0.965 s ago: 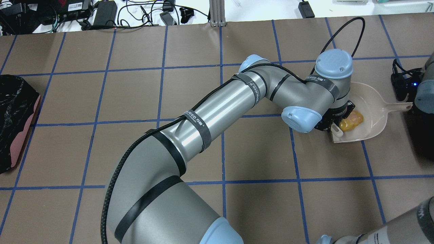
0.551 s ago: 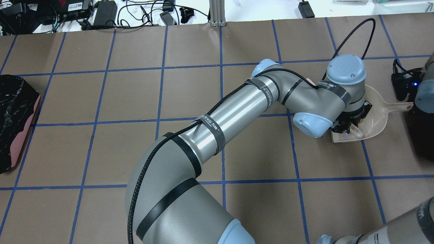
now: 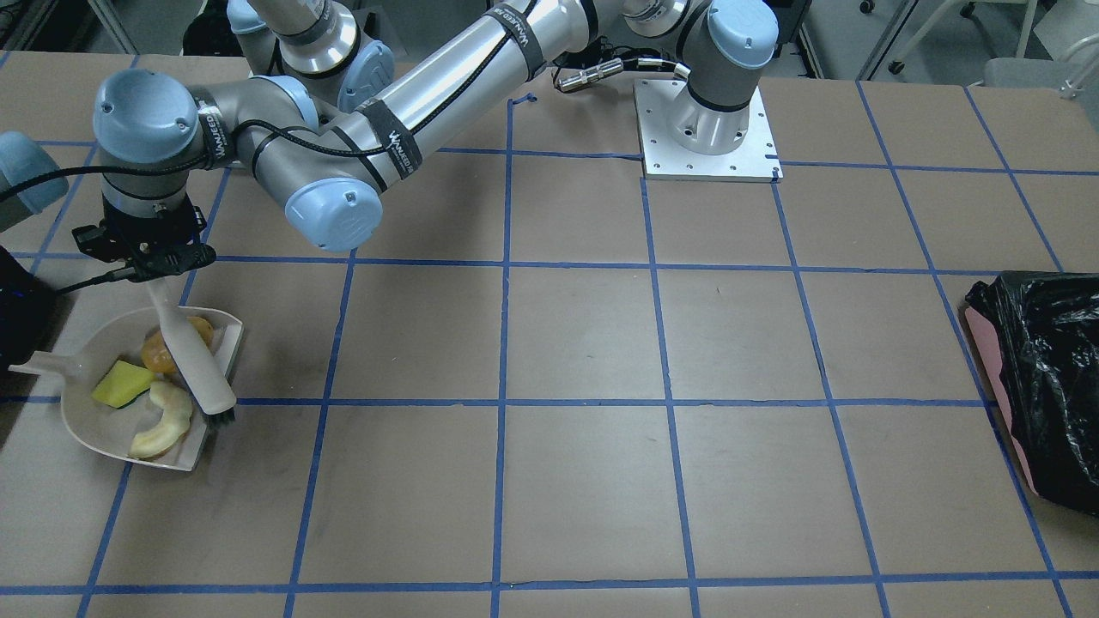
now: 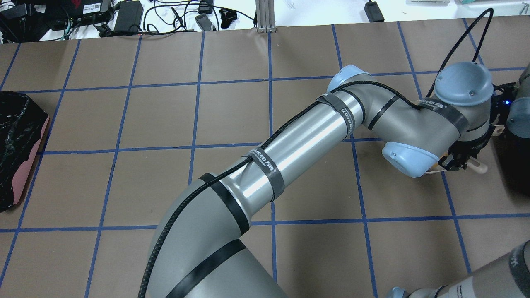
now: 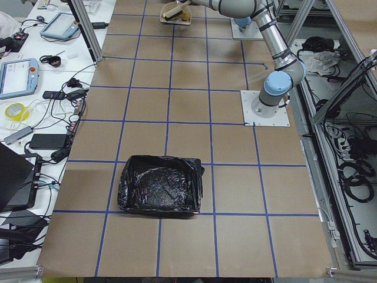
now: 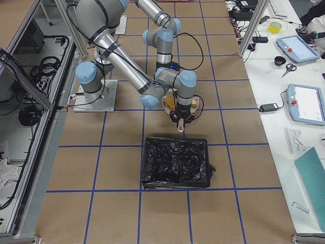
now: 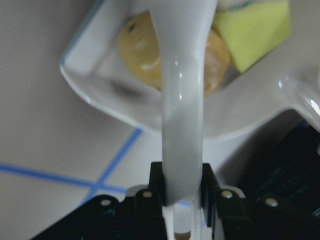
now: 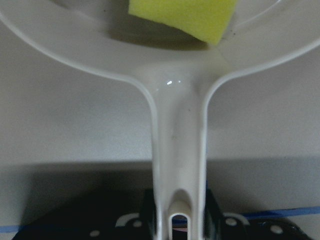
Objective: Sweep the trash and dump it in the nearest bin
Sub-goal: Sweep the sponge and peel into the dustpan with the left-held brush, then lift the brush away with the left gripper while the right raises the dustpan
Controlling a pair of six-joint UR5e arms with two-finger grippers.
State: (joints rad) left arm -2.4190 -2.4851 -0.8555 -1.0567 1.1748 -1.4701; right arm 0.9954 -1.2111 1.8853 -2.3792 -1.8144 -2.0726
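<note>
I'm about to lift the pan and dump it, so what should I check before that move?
1. Trash inside beige plastic dustpan, namely orange-brown lump, yellow-green sponge wedge, pale crescent slice: ok.
2. The right gripper shut on dustpan handle: ok.
3. The left gripper shut on white-handled brush: ok.
4. Brush clear of pan: not ok, it lies across the mouth.
5. The black bin open and close by: ok.

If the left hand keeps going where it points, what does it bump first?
The left hand grips the brush; going on, it'd probably meet the dustpan rim first, near the orange lump. Depth's unclear.
</note>
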